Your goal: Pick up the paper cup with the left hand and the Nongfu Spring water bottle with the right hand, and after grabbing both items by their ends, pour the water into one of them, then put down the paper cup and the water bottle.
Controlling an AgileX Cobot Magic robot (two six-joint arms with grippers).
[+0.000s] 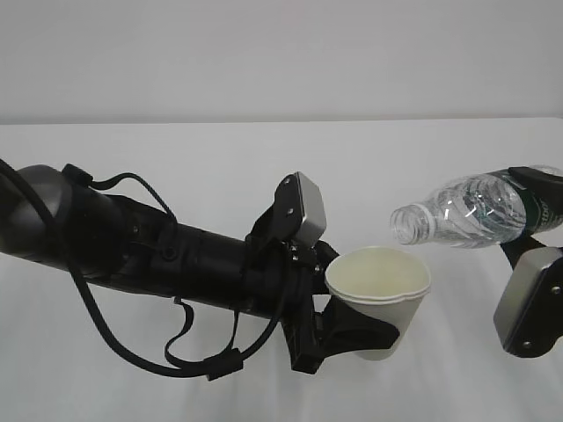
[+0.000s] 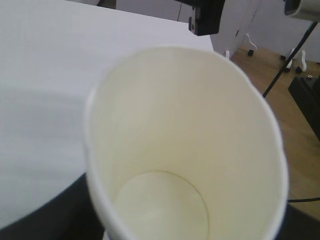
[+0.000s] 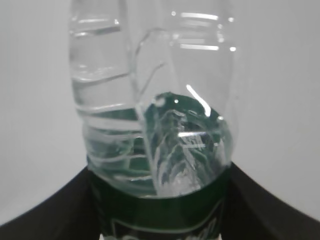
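A cream-white paper cup [image 1: 380,294] is held off the white table by my left gripper [image 1: 352,332], whose black fingers clasp its lower body. Its rim is squeezed slightly out of round. The left wrist view looks straight into the paper cup [image 2: 185,145], and its inside looks dry. My right gripper [image 1: 538,211] is shut on the green-labelled end of the Nongfu Spring water bottle [image 1: 462,211]. The bottle lies nearly horizontal, its uncapped mouth just above and right of the cup's rim. In the right wrist view the bottle [image 3: 155,115] fills the frame between the dark fingers.
The white table [image 1: 176,158] runs back to a pale wall. My left arm's thick black body and cables [image 1: 132,255] lie across the left foreground. The right arm's grey box module [image 1: 528,303] hangs at the right edge. A wooden floor with stands [image 2: 300,105] shows beyond the table.
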